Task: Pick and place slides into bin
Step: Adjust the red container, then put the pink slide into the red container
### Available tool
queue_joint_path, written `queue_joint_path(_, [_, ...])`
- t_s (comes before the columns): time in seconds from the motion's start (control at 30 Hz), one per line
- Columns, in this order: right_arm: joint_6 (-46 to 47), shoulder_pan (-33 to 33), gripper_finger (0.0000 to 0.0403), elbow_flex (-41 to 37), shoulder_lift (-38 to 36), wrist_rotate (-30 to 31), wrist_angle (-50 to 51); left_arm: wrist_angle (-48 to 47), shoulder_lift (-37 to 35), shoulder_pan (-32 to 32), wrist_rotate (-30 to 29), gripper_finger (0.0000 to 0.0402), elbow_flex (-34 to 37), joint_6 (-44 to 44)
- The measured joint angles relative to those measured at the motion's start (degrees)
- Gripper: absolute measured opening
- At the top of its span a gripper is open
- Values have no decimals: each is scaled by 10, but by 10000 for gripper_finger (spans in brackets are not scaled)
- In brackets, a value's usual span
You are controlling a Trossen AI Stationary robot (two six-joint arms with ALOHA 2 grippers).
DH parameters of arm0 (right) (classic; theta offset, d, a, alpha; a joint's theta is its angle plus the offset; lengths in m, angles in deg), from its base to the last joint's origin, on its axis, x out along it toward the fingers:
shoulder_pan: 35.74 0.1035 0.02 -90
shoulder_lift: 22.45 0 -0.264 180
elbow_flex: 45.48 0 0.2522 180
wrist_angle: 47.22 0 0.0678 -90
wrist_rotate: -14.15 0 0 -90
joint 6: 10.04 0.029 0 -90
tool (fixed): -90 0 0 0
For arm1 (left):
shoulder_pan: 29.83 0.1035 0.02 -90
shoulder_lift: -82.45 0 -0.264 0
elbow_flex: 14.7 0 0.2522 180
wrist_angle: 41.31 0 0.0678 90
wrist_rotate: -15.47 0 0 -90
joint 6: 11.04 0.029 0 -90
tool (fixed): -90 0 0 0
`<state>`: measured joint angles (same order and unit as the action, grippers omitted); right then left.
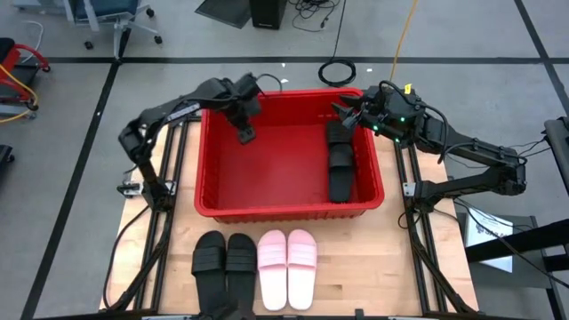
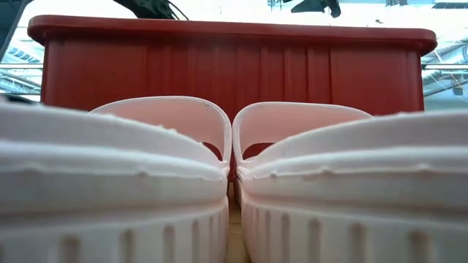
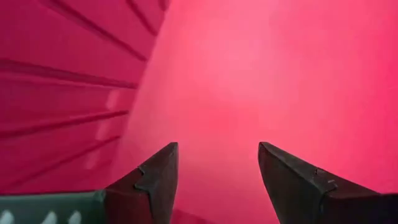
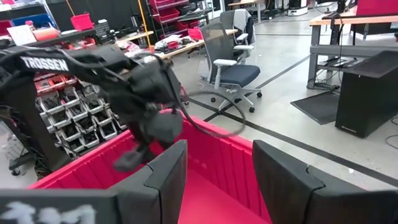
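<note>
A: Where are the slide sandals sitting?

B: Two matte black ones (image 1: pixel 340 158) are lying inside the large red ribbed plastic bin (image 1: pixel 289 209), along its right wall. A black pair (image 1: pixel 224 260) and a pale pink pair (image 1: pixel 287 266) are waiting on the wooden table (image 1: pixel 382 267) in front.

A: And the grippers?

B: The left gripper (image 1: pixel 244 135) is hanging inside the bin, fingers (image 3: pixel 158 177) spread, gripping nothing. The right gripper (image 1: pixel 343 108) is hovering over the far right corner, fingers (image 4: pixel 168 171) parted, empty.

White lettering "TROSSEN" on the upper link of the left arm (image 4: pixel 74 65), seen from the right wrist view, blurred white marks on the right arm's own housing unreadable, no other text, label or number legible
</note>
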<state>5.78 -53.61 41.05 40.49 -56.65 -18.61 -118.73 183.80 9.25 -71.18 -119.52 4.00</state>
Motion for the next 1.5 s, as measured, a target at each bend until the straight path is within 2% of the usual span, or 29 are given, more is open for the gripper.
queue_joint_path(0.1, [6,4,171,0,0,0,0,24,16,-7,-55,214,0,22])
queue_joint_path(0.4, [15,15,171,0,0,1,0,159,17,-3,-155,214,0,34])
queue_joint_path(0.7, [15,15,171,0,0,2,-4,209,21,18,-190,213,0,42])
queue_joint_path(0.83, [22,15,171,0,0,1,-5,205,15,20,-172,213,0,23])
queue_joint_path(0.97, [27,15,171,0,1,-17,-28,193,-19,15,-111,214,-7,6])
queue_joint_path(1.23, [38,15,171,0,1,-75,-126,254,-161,-12,-8,214,-8,-49])
queue_joint_path(1.5, [122,33,171,-1,10,-180,-260,276,-306,-40,18,214,-8,-99])
